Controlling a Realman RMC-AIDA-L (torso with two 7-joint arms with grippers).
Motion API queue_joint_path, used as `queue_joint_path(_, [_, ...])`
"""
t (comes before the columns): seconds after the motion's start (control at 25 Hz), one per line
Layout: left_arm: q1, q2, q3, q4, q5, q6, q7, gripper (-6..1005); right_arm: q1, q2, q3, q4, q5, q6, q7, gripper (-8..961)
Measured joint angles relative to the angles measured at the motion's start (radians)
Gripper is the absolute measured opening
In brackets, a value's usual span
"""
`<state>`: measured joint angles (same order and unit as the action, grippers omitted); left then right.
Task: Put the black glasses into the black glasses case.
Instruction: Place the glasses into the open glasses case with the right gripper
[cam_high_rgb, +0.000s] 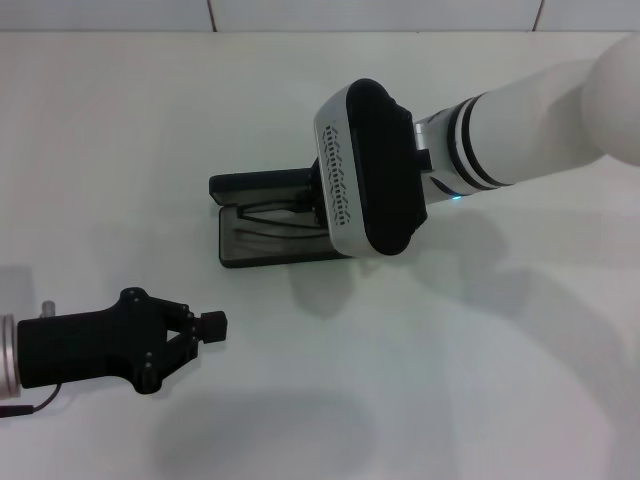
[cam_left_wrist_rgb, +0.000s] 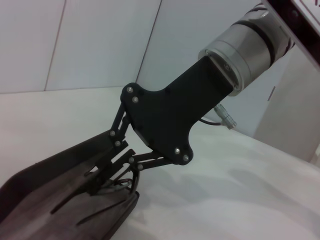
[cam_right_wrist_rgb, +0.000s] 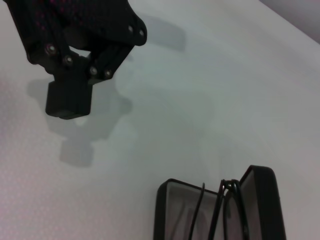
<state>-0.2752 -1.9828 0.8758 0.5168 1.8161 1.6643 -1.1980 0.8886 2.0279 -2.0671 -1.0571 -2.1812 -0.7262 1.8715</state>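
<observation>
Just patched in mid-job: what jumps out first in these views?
The right hand reaches down into the open black glasses case at the table's middle, the arm's white wrist housing covering much of it from above. The black glasses are in that hand's grip. The left hand sits apart, nearer the robot, shut.

My right arm reaches in from the right side across the worktop, its white forearm ending in a banded wrist and a broad white-and-black wrist housing that covers most of my right claw (cam_left_wrist_rgb: 107, 177) when seen from the head. From the left wrist camera, that claw points downward, its black linkage folded in and the fingers (cam_left_wrist_rgb: 120, 172) drawn close together around thin black rims. My left arm lies low at the near left, stretched flat toward the right. My left claw (cam_high_rgb: 212, 327) hangs just above the worktop with its fingertips pressed together, gripping nothing.
</observation>
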Motion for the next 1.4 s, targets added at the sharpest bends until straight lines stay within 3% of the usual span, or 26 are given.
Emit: queue_joint_path(1.4, [-0.009,-0.004,0.000,-0.003,0.008,0.000,0.002,0,0.007,0.000,-0.075,0.038,0.001,0.094,-0.001,94])
